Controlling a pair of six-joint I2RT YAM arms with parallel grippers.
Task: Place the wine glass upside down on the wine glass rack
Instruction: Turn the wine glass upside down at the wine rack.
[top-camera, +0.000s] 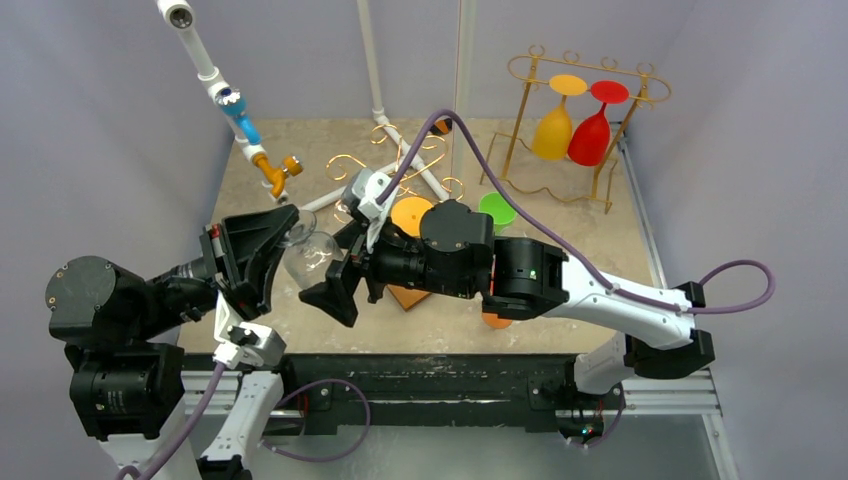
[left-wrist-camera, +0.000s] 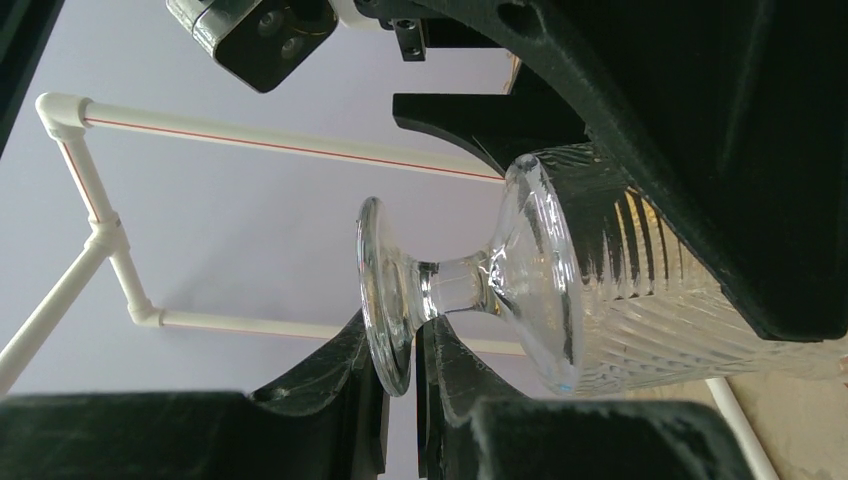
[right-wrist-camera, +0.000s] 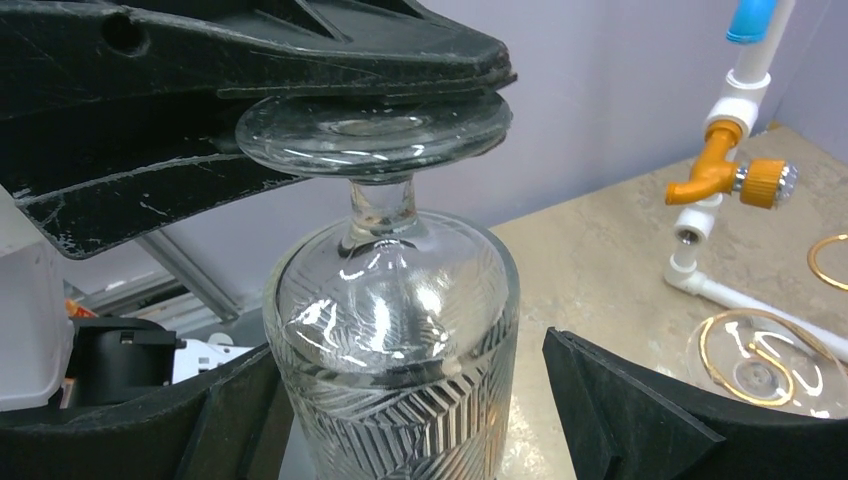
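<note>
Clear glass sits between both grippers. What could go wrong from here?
1. The left gripper pinches only the rim of the wine glass foot. If the open right gripper closes on the bowl, the glass could pivot or slip free.
2. The bowl is curved and slick, so closing jaws may squeeze it out.
3. The rack already holds a yellow glass and a red glass; the newcomer could knock them.
</note>
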